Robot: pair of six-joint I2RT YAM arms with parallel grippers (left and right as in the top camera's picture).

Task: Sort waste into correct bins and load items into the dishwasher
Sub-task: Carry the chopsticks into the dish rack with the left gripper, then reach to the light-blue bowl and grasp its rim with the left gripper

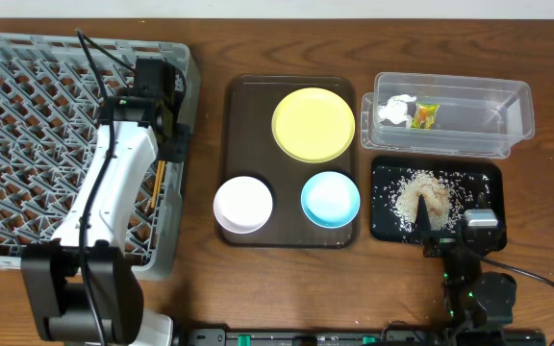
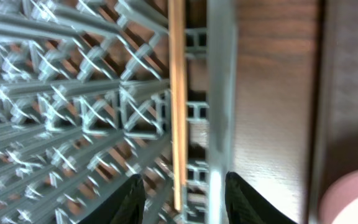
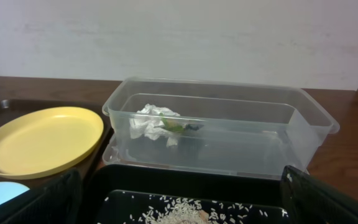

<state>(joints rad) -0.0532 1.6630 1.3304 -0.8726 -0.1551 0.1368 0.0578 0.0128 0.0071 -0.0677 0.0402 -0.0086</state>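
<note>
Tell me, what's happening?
Left gripper open above chopstick in dish rack. Right gripper open by black tray. Plate, white bowl, blue bowl on brown tray.

The overhead camera looks straight down on the whole table [image 1: 258,38] from well above; the left wrist camera hangs very close over one wall of the dish rack [image 2: 219,74], facing down; the right wrist camera sits low, looking level across the black tray [image 3: 241,186] toward the clear tub [image 3: 260,149]; overhead covers both patches.

Grey lattice rack [image 1: 27,115], yellow plate [image 1: 314,125], white bowl [image 1: 243,204], light blue bowl [image 1: 331,199] — black tray [image 1: 388,226], whitish rice [image 1: 421,197]
</note>
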